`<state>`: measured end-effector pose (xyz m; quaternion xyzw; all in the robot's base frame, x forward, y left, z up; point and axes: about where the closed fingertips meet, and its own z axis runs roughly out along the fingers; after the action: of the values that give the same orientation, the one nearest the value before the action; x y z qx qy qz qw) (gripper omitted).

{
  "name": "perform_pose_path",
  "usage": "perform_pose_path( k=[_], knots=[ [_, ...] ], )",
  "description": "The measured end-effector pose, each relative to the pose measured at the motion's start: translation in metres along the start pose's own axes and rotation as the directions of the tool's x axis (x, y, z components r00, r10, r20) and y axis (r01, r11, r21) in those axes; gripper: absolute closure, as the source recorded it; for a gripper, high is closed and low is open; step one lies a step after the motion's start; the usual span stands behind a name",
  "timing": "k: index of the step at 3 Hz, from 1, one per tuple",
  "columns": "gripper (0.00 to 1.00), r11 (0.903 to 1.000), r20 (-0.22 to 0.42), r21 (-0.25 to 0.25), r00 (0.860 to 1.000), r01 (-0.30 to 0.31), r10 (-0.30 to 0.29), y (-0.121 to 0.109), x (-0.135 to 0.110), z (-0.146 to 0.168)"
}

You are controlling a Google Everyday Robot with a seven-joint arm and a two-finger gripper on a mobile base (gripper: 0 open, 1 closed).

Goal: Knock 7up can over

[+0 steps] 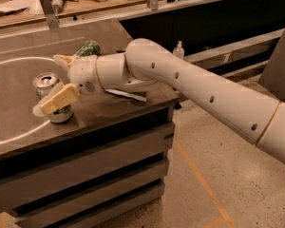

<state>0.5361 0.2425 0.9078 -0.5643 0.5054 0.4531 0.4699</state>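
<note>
The 7up can (pixel 61 114), pale silver-white with green markings and a silver top, stands upright near the front edge of the dark table (pixel 19 99). My gripper (pixel 47 84) reaches in from the right and is open. Its near cream finger (pixel 59 99) lies across the front of the can. The far finger (pixel 61 60) sits behind the can, so the can stands between the two fingers. The middle of the can is hidden by the near finger.
A dark-green can (pixel 88 48) lies on the table behind my wrist. A snack bag (pixel 128 95) is mostly hidden under my arm. A white circle line (pixel 9 61) marks the tabletop. A small bottle (pixel 179 50) stands beyond the table's right edge.
</note>
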Motion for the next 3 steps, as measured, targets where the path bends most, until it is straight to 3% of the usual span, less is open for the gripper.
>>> perform_pose_path(
  k=[1, 2, 3],
  knots=[
    [0.17, 0.9998, 0.001, 0.011, 1.000, 0.016, -0.016, 0.007, -0.007, -0.005],
    [0.28, 0.9990, 0.003, 0.031, 0.999, 0.033, -0.033, 0.011, -0.013, -0.014],
    [0.28, 0.9979, 0.015, 0.053, 0.999, 0.037, -0.037, 0.014, -0.013, -0.025]
  ],
)
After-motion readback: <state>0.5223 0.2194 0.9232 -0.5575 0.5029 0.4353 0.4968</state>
